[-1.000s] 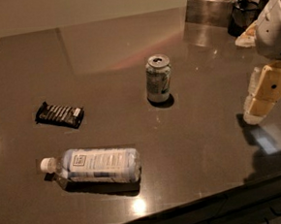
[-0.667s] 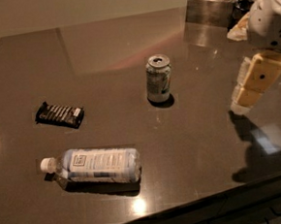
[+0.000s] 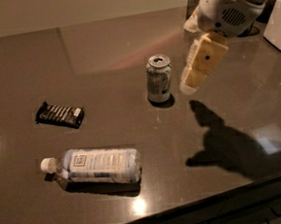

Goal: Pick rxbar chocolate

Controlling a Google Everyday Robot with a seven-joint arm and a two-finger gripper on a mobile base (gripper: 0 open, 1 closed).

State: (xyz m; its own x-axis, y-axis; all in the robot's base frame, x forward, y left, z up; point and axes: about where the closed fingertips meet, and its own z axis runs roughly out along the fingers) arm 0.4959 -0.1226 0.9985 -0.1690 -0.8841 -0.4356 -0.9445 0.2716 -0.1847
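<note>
The rxbar chocolate (image 3: 60,115) is a small flat black-wrapped bar with pale stripes, lying on the dark table (image 3: 101,44) at the left. My gripper (image 3: 189,83) hangs above the table at the right, just right of the silver drink can (image 3: 159,78), far from the bar. It holds nothing that I can see. The white arm body (image 3: 227,5) reaches in from the top right corner.
A clear plastic water bottle (image 3: 93,166) lies on its side near the front edge, below the bar. A white object (image 3: 279,22) stands at the far right edge. Dark containers sit at the back right. The arm's shadow (image 3: 230,145) falls on the table's right front.
The arm and gripper have moved left across the table, from the right edge to a spot beside the can. The bar, the can and the bottle have not moved.
</note>
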